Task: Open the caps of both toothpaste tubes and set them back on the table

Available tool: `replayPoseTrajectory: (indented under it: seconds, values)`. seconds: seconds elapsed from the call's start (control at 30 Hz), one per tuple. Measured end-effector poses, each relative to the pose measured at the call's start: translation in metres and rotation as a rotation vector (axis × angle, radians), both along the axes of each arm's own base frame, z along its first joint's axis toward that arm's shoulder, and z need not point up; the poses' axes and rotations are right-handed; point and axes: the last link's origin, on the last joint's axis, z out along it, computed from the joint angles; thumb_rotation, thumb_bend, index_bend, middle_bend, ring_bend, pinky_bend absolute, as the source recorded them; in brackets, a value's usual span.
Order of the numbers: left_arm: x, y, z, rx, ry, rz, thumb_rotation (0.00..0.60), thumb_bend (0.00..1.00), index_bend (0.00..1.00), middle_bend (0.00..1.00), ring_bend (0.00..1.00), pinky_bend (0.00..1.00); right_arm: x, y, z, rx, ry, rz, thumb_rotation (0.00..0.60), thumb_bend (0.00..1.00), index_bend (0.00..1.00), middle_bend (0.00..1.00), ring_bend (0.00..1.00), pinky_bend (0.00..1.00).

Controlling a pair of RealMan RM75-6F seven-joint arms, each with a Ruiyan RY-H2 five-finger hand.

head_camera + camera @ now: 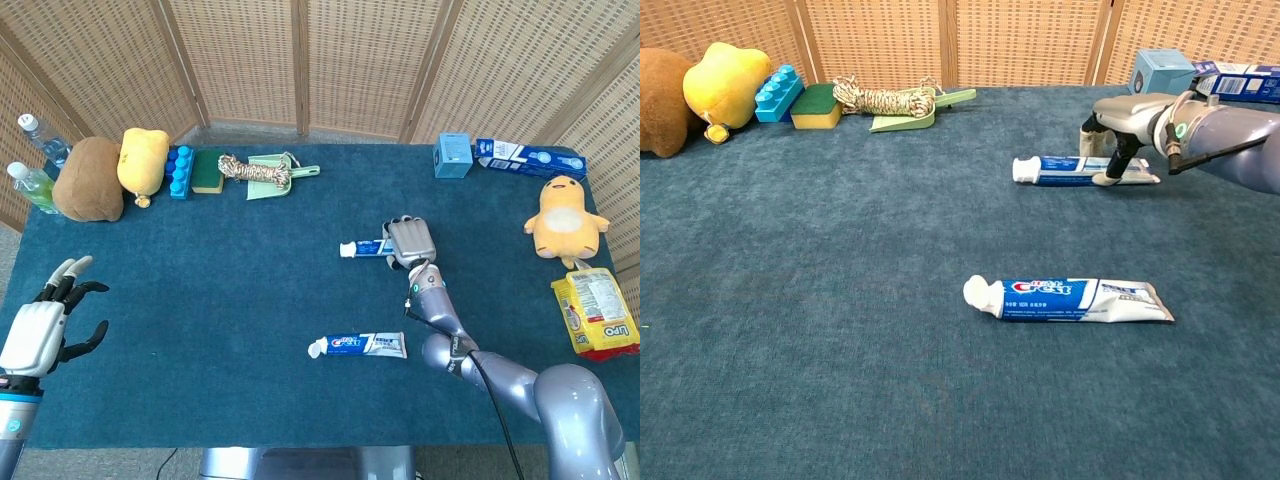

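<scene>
Right hand [1118,125] over capped white-and-blue far toothpaste tube [1065,170]

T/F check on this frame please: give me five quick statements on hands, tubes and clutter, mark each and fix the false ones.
1. The right hand is at the far toothpaste tube, fingers arched over it. True.
2. The near toothpaste tube is held by the left hand. False: it lies alone on the table; the left hand is off at the table's left edge, holding nothing.
3. Both tubes point their caps toward the robot's left. True.
4. The far tube is lifted clear of the table. False: it seems to lie on the cloth under the hand.
5. The blue toy brick sits between the yellow plush and the green sponge. True.
</scene>
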Motion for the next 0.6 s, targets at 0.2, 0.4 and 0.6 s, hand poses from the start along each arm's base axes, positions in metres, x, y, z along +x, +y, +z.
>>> replayPoseTrajectory:
  seconds: [0.2,0.4,0.6]
  values:
    - [-0.0015,-0.0019,0.0008,0.002,-0.004,0.001,0.600,0.33,0.30,0.09,0.02,0.24,0.0032,-0.0005,0.0011,-0.013,-0.028,0.010,0.600,0.53,0.88,0.63,0.52,0.61]
    - [-0.0007,-0.0032,0.0007,0.001,-0.008,-0.003,0.600,0.33,0.30,0.09,0.02,0.24,0.0031,0.0001,0.0044,-0.021,-0.077,0.016,0.600,0.58,0.94,0.71,0.62,0.74]
    - [0.0018,-0.0026,0.0007,-0.001,-0.009,-0.011,0.600,0.33,0.30,0.11,0.04,0.25,-0.0010,0.0052,0.0098,-0.003,-0.174,-0.011,0.600,0.60,0.95,0.74,0.67,0.78]
